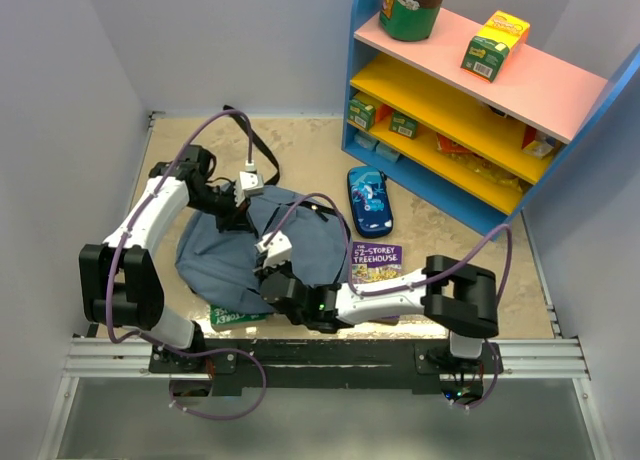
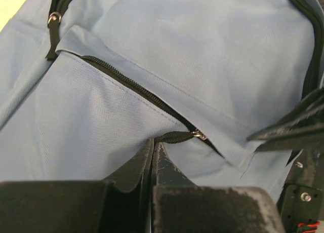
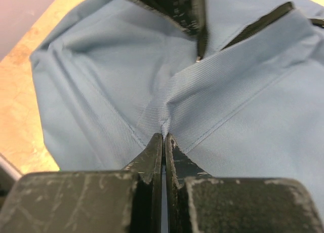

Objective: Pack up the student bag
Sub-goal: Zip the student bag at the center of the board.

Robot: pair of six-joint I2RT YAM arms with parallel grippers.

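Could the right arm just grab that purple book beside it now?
Probably not straight away: the right gripper is shut on a fold of the student bag. The purple book lies close beside that arm, so after letting go, likely yes.

Purple book [image 1: 376, 261], cover reads "THE 52-STOREY TREEHOUSE". Green book [image 1: 237, 317], poking out from under the student bag [image 1: 225, 255]: lettering partly legible, "STOREY". Yellow-green box [image 1: 493, 44] on the pink shelf [image 1: 540, 75]: print too small.

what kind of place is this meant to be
Probably a staged school or child's-room corner in a robot test cell: a colourful shelf unit holding snack boxes, a storybook and pencil case lying beside the student bag.
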